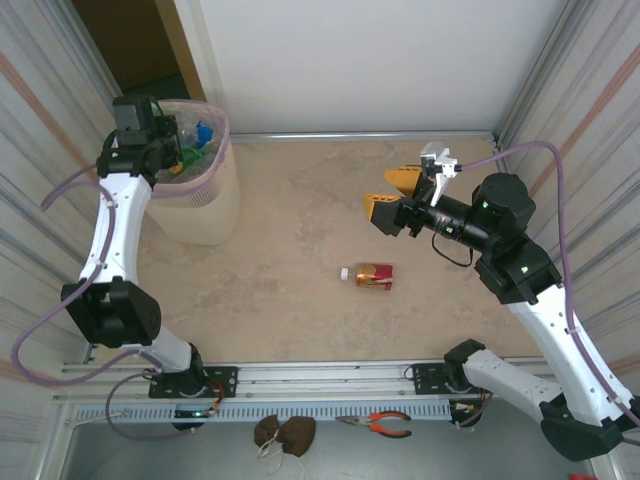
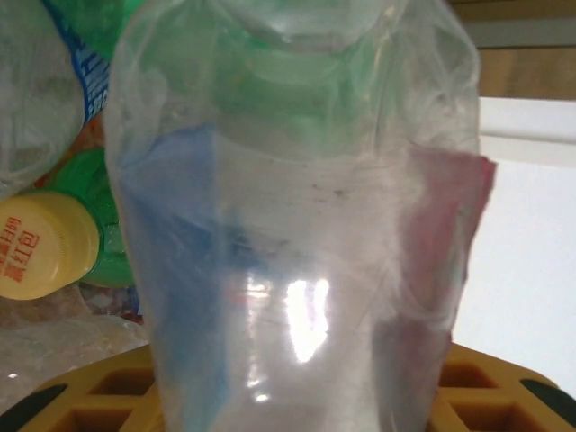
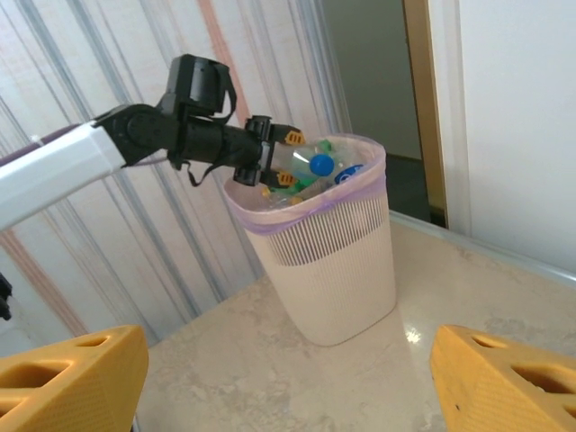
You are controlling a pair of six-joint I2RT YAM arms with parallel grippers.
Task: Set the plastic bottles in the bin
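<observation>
Beige tabletop [image 1: 300,220]: left hand [image 3: 281,158] clamped a clear bottle [image 2: 297,225] over the bin [image 3: 333,270], evidently for release; right hand [image 1: 391,195] hung well apart from the bin, fingers [image 3: 72,378] spread, empty.

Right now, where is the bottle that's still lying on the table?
In the top view, the bottle lies on its side near the middle of the table, just nearer the arm bases than the right gripper and well right of the bin.

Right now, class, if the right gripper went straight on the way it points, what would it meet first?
Most likely the bin: it sits dead centre ahead of the open right gripper in the wrist view. Depth is unclear, so that is a judgement.
</observation>
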